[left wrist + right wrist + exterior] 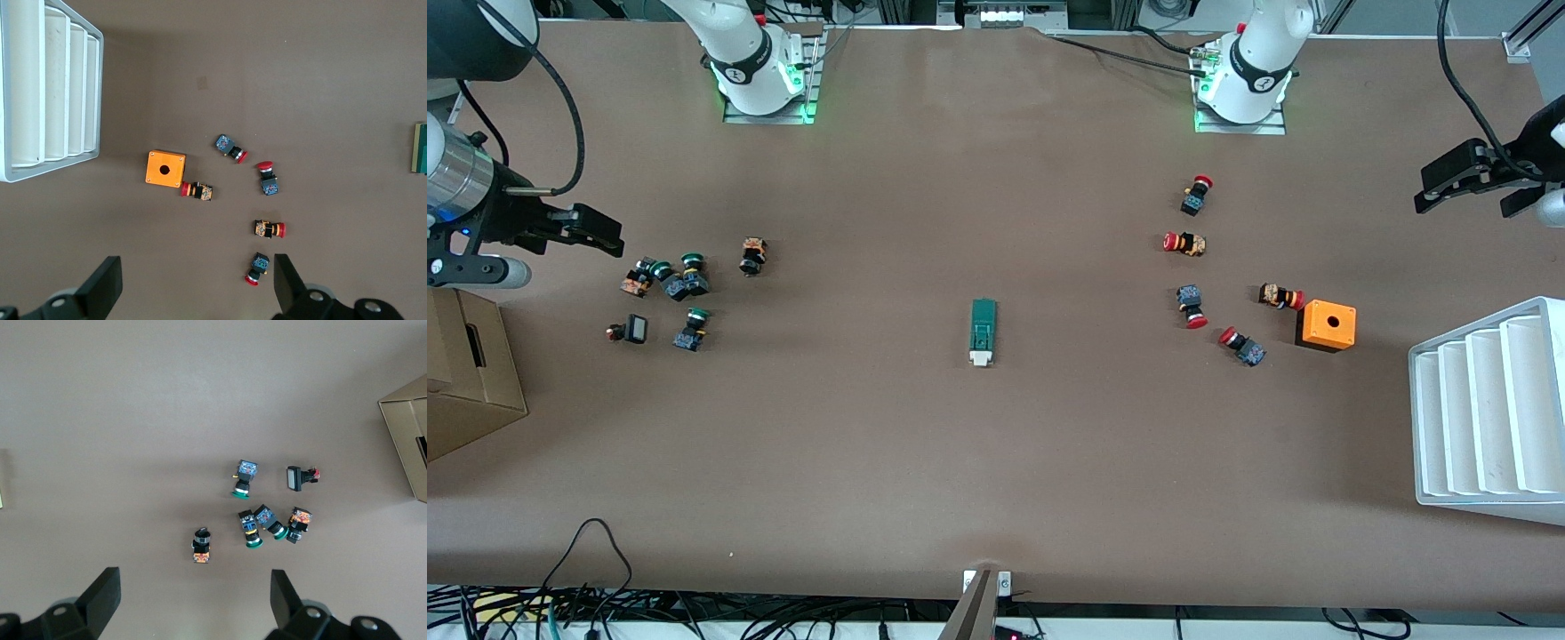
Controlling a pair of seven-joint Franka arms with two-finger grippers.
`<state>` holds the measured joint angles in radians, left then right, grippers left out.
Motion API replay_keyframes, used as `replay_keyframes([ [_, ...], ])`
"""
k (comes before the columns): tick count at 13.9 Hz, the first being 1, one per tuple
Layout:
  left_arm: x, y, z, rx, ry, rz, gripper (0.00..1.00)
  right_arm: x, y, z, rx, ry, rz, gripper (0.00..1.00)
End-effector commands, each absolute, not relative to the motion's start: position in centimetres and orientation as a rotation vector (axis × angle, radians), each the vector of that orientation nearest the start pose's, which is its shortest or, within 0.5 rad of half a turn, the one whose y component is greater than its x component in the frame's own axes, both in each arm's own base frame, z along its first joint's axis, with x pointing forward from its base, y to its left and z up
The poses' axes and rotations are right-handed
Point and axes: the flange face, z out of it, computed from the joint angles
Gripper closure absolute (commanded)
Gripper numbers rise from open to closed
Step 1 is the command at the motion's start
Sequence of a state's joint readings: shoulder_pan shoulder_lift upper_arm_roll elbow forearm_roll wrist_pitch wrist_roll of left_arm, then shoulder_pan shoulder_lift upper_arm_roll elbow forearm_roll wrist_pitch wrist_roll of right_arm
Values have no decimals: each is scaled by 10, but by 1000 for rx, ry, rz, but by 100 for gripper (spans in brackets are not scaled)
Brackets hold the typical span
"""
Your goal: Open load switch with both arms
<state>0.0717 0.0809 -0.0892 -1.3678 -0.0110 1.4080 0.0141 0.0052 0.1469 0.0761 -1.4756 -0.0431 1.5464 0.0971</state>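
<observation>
Load switch lies untouched mid-table; my left gripper and right gripper hover wide open, empty, at the table's ends, and reaching in comes next.

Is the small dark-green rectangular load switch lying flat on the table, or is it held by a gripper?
Lying flat. The dark-green rectangular load switch rests alone on the brown table, its white end nearer the front camera.

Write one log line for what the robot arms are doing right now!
load switch: flat mid-table, untouched | left tool: open, up at its table end | right tool: open, up near green buttons | step: not started
</observation>
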Motion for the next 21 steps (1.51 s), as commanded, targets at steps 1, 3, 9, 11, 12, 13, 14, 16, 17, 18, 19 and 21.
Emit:
replay_keyframes([
  [1,561,-12,658,-3170,34,66,0,595,42,589,-3188,6,118,1],
  [3,566,-13,651,-3178,21,76,0,594,40,589,-3189,-3,135,1],
  [9,579,-67,645,-3213,98,-17,0,595,32,589,-3189,19,133,1],
  [11,585,-106,636,-3228,162,-48,0,595,30,589,-3193,31,133,1],
  [12,588,-122,632,-3237,174,-74,0,595,30,589,-3193,36,126,1],
  [13,592,-144,623,-3253,175,-78,0,596,28,590,-3193,45,118,1],
  [14,593,-165,616,-3269,148,-76,0,597,23,590,-3193,67,111,1],
  [16,591,-218,598,-3311,94,-65,0,597,13,590,-3200,104,111,1],
  [17,591,-239,591,-3328,54,-71,0,596,8,589,-3226,118,126,1],
  [18,589,-266,582,-3350,13,-70,0,594,3,587,-3250,128,150,1],
  [19,586,-289,574,-3358,-29,-81,0,593,-11,588,-3244,165,155,1],
  [21,575,-339,555,-3330,-79,-132,0,598,-18,581,-3239,213,160,1],
])
